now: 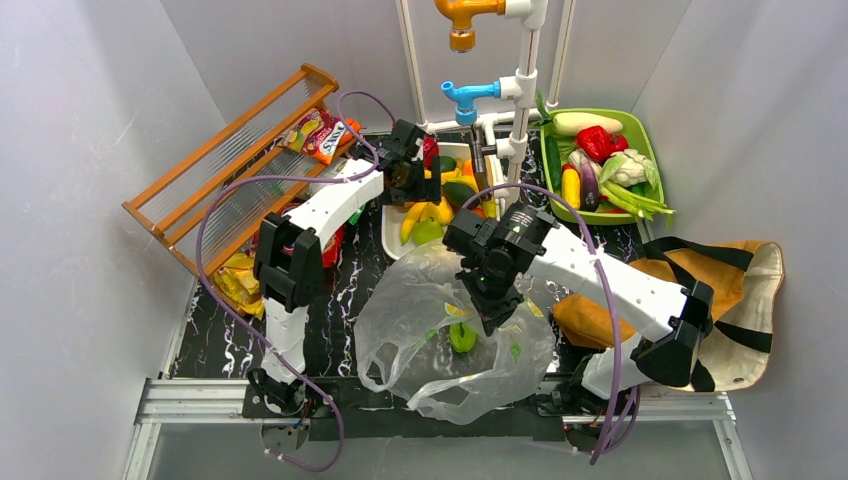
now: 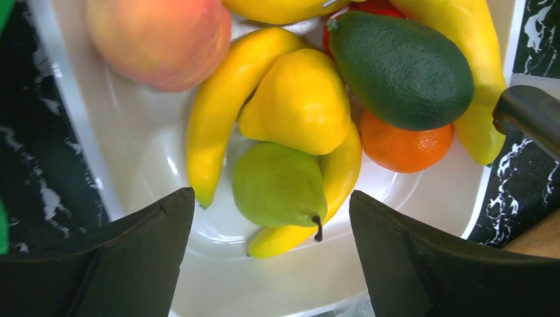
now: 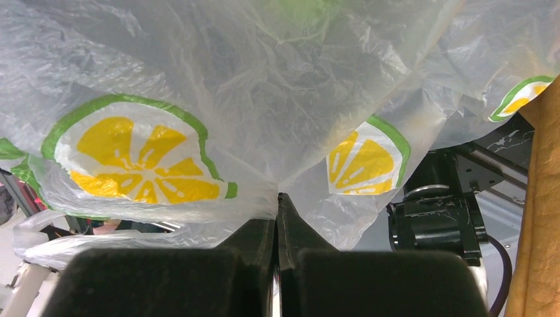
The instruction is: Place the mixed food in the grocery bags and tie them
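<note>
The mixed food lies in a white tray (image 2: 99,152): a green pear (image 2: 280,185), a yellow pear (image 2: 297,102), bananas (image 2: 218,112), an avocado (image 2: 403,69), an orange (image 2: 403,145) and a peach-red fruit (image 2: 158,39). My left gripper (image 2: 272,198) hovers open just above the green pear, its fingers wide apart on either side, holding nothing. The clear grocery bag (image 1: 430,330) with lemon prints (image 3: 142,158) sits near the front, a green fruit (image 1: 462,337) inside. My right gripper (image 3: 277,198) is shut on a fold of its film. The tan tote (image 1: 745,300) lies at the right.
A green tray (image 1: 655,165) of vegetables stands back right. A wooden rack (image 1: 230,165) with snack packets (image 1: 320,135) leans at the left. White pipes with blue and orange taps (image 1: 470,95) rise behind the white tray (image 1: 392,240). More packets (image 1: 235,280) lie by the left arm.
</note>
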Controlling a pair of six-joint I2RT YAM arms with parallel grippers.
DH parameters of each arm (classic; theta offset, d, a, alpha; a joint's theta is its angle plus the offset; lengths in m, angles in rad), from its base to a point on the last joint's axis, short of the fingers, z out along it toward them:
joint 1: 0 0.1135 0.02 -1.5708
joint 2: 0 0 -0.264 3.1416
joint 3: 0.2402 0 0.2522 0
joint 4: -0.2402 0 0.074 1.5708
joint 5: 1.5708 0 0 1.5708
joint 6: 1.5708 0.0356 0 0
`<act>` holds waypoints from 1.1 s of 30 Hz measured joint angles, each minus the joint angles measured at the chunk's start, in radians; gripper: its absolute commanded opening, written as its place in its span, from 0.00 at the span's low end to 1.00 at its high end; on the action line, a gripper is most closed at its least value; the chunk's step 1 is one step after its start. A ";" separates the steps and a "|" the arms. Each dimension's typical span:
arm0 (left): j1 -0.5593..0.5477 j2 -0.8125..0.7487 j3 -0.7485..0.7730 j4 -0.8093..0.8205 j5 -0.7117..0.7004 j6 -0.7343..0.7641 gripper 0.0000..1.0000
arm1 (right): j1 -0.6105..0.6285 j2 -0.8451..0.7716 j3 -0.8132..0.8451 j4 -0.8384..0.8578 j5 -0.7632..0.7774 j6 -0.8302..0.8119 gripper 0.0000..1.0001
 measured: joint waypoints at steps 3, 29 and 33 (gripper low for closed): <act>0.000 0.027 0.004 0.023 0.038 0.000 0.86 | -0.013 -0.020 -0.015 0.005 -0.003 -0.009 0.01; 0.000 0.249 0.115 0.131 0.153 -0.061 0.54 | -0.100 -0.105 -0.143 0.011 -0.028 -0.082 0.01; 0.000 0.249 0.115 0.150 0.158 -0.079 0.37 | -0.106 -0.108 -0.143 0.011 -0.032 -0.084 0.01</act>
